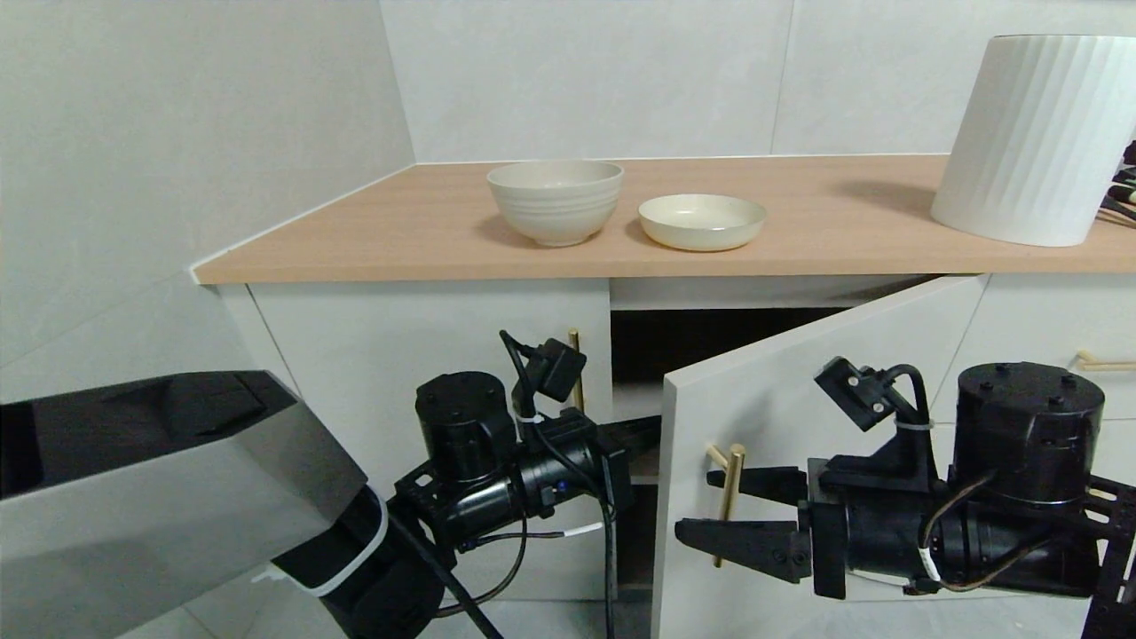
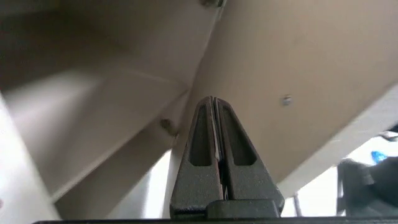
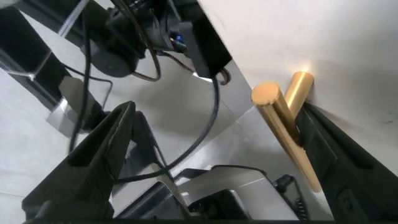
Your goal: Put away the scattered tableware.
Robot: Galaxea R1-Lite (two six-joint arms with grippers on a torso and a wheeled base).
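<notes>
A ceramic bowl (image 1: 555,200), cream with faint ridges round its wall, stands upright on the wood-grain counter (image 1: 399,231), mouth up. Just beside it, not touching, sits a shallow dish (image 1: 702,221), glossy and cream, also rim up. Both are round, so neither has a long axis.

Below the counter a flat white cabinet door (image 1: 799,417) stands ajar. Its brass bar handle (image 1: 729,497) runs vertically. The right hand (image 1: 723,513) is spread, its black fingers on either side of the bar; one finger lies against the brass and the other is well apart. The left hand (image 2: 213,109) is pressed together and holds nothing. It points into the cabinet, and in the head view the door hides its tips.

A ribbed white container (image 1: 1034,133) on the counter's far right is cut off by the picture edge.
</notes>
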